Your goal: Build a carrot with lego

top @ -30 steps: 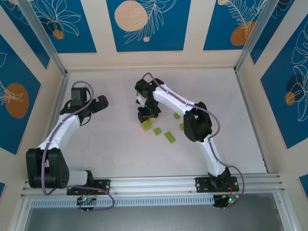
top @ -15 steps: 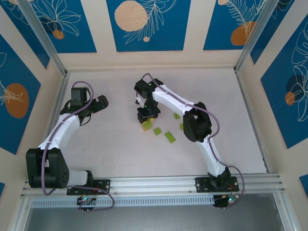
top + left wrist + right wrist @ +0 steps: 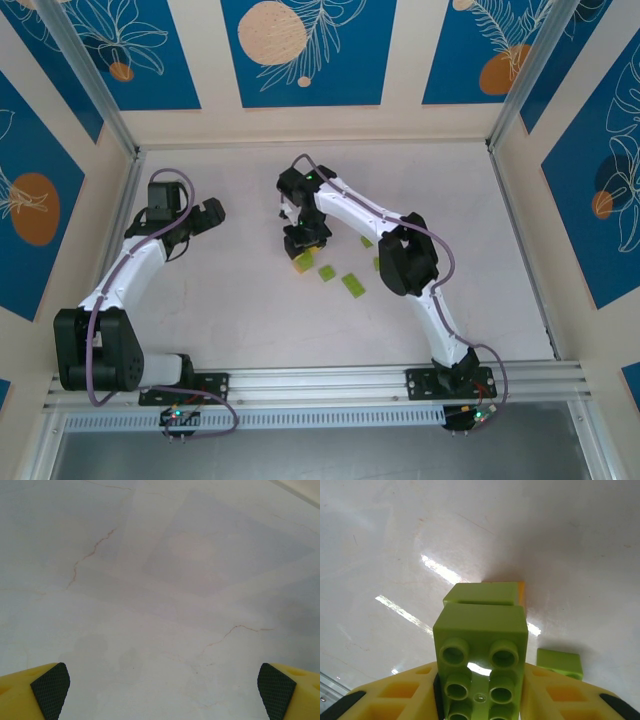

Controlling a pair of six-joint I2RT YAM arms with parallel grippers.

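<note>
Right wrist view: right end effector point(image 3: 480, 700) is pinching a lime-green oblong brick point(image 3: 481, 635). Just ahead of it sits the part-built carrot point(image 3: 485, 594), one green brick on one orange block point(image 3: 521, 590). Next I'd guess: line up the studs, press down. Loose green bricks point(image 3: 352, 284) to its right: three, maybe four. Left end effector point(image 3: 160, 685) is spread over bare table point(image 3: 160, 580).

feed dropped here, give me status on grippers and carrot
Left gripper open, over bare table. Right gripper shut on green brick, at the orange block. Loose bricks lie beside, apart.
</note>
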